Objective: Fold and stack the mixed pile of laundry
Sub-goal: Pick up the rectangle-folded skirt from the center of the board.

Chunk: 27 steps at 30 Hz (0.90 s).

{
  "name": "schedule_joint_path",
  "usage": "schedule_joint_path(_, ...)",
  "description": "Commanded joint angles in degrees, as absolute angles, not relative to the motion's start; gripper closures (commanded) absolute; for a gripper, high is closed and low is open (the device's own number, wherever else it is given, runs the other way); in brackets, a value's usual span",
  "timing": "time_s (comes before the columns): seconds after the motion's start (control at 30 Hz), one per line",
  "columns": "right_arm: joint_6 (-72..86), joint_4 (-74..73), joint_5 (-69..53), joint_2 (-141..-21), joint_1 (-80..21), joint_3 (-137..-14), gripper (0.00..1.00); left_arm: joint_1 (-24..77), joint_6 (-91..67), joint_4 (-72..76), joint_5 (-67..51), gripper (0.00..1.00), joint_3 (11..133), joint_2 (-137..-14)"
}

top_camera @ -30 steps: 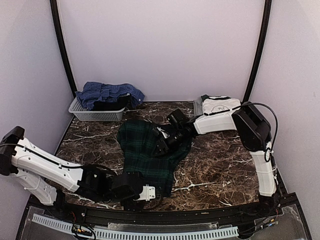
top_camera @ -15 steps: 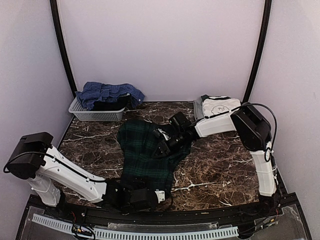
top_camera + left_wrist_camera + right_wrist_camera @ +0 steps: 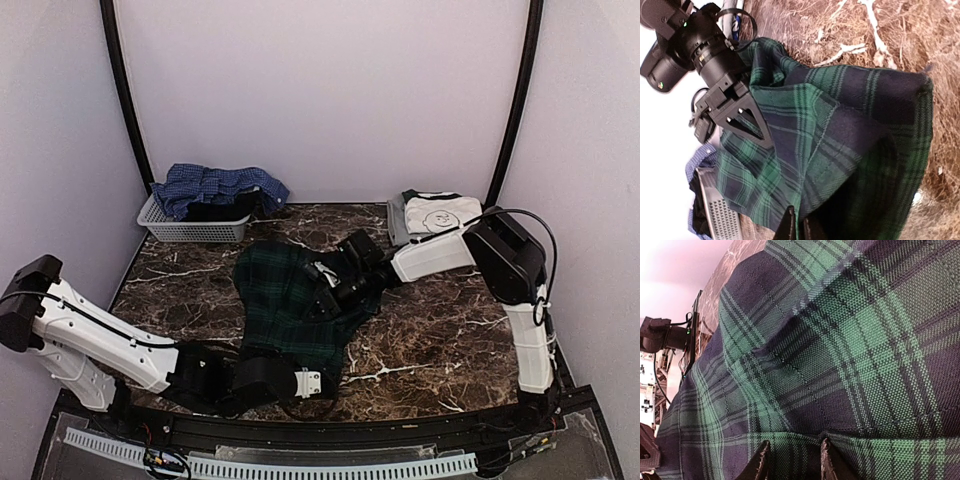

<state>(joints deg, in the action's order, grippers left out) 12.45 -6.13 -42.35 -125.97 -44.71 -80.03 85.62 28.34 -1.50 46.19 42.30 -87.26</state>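
A dark green tartan shirt (image 3: 290, 300) lies spread in the middle of the marble table (image 3: 430, 330). My left gripper (image 3: 322, 384) sits low at the shirt's near hem, and in the left wrist view (image 3: 796, 227) its fingers are shut on that hem's edge. My right gripper (image 3: 323, 297) rests on the shirt's far right part. In the right wrist view (image 3: 792, 462) its fingers are pressed into the tartan cloth (image 3: 830, 355) with a bunch of it between them. A blue checked shirt (image 3: 222, 184) and a dark item (image 3: 215, 210) lie in the basket. A folded white tee (image 3: 438, 212) sits at the back right.
A pale grey slatted basket (image 3: 185, 231) stands at the back left corner against the wall. A bare stretch of marble (image 3: 180, 280) lies left of the shirt. The right arm (image 3: 695, 45) shows at the upper left of the left wrist view.
My left gripper has shut on the tartan shirt's near hem, and the left arm rose a little. The right gripper closed a little more on the cloth.
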Motion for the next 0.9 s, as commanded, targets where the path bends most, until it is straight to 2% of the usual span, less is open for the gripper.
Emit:
schedule_joint_path(0.0, 11.7, -12.4, -38.8, -125.5, -47.2, -74.5, 0.68, 85.7, 28.5, -8.7, 40.5, 1.00, 46.1, -83.4)
schedule_joint_path(0.17, 11.2, -12.5, -38.3, -121.9, -48.7, -70.7, 0.68, 85.7, 24.6, -20.1, 30.2, 0.98, 50.3, -77.4)
schedule_joint_path(0.2, 11.1, -12.8, -37.8, -121.8, -48.6, -70.5, 0.69, 85.7, 24.1, -21.1, 29.3, 0.94, 50.3, -76.8)
schedule_joint_path(0.23, 10.9, -13.5, -36.7, -122.3, -48.6, -70.7, 0.69, 85.7, 23.3, -23.0, 27.9, 0.81, 50.2, -76.1)
schedule_joint_path(0.3, 10.9, -14.6, -35.1, -123.8, -48.0, -71.5, 0.69, 85.8, 20.3, -25.8, 27.3, 0.68, 50.1, -76.5)
schedule_joint_path(0.37, 11.5, -14.8, -35.2, -125.7, -46.7, -72.4, 0.69, 86.1, 17.9, -26.0, 26.8, 0.58, 49.5, -77.8)
schedule_joint_path(0.57, 12.7, -15.1, -35.5, -128.8, -44.2, -75.1, 0.69, 88.2, 16.0, -21.2, 27.4, 0.37, 48.2, -84.0)
schedule_joint_path(0.67, 13.1, -15.1, -35.3, -129.6, -43.1, -76.2, 0.69, 89.3, 15.5, -18.3, 27.5, 0.33, 47.4, -87.7)
schedule_joint_path(0.87, 12.1, -15.6, -35.9, -129.5, -42.2, -77.0, 0.69, 90.3, 14.7, -13.0, 30.6, 0.33, 46.4, -93.6)
